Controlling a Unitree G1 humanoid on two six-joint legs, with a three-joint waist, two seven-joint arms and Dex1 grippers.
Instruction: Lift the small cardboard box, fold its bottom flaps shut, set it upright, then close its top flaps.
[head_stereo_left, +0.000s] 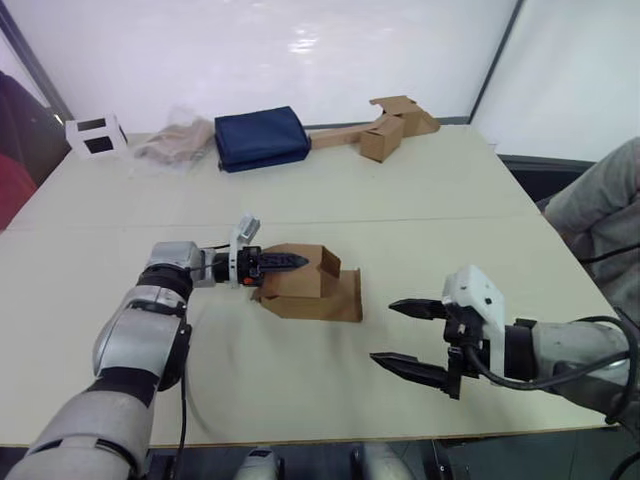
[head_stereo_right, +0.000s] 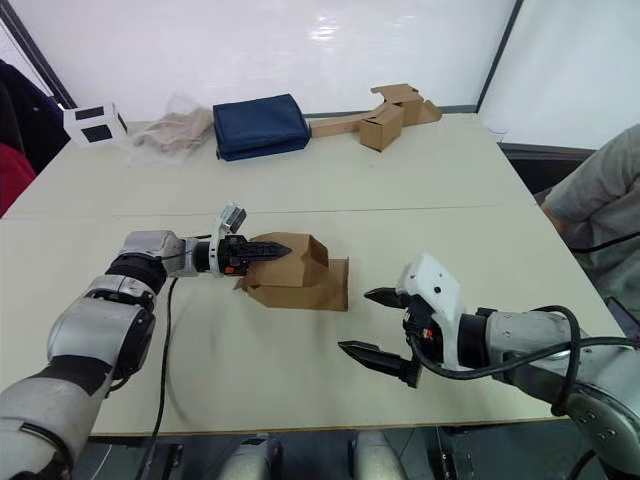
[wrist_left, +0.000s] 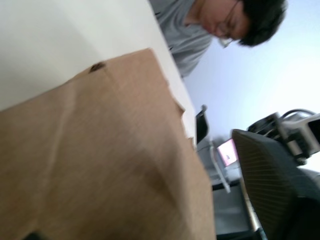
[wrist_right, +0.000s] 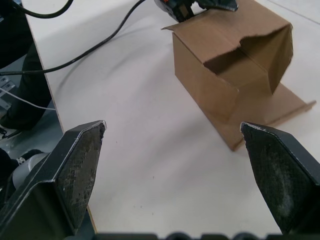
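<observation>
The small cardboard box (head_stereo_left: 298, 282) lies on its side in the middle of the table, its open end toward my right arm. One long flap (head_stereo_left: 342, 296) lies flat on the table, and a notched flap (wrist_right: 272, 47) stands at the opening. Whether these are top or bottom flaps I cannot tell. My left gripper (head_stereo_left: 288, 262) is open at the box's left upper edge. One finger (wrist_left: 270, 185) shows beside the brown wall (wrist_left: 110, 165), and the other is hidden behind it. My right gripper (head_stereo_left: 408, 337) hangs open a hand's width right of the box, holding nothing.
At the table's far side lie a white cube with black squares (head_stereo_left: 97, 135), a crumpled plastic bag (head_stereo_left: 175, 142), a navy pouch (head_stereo_left: 260, 138) and brown cardboard pieces with a long strip (head_stereo_left: 390, 125). A person in grey (head_stereo_left: 600, 210) sits at the right edge.
</observation>
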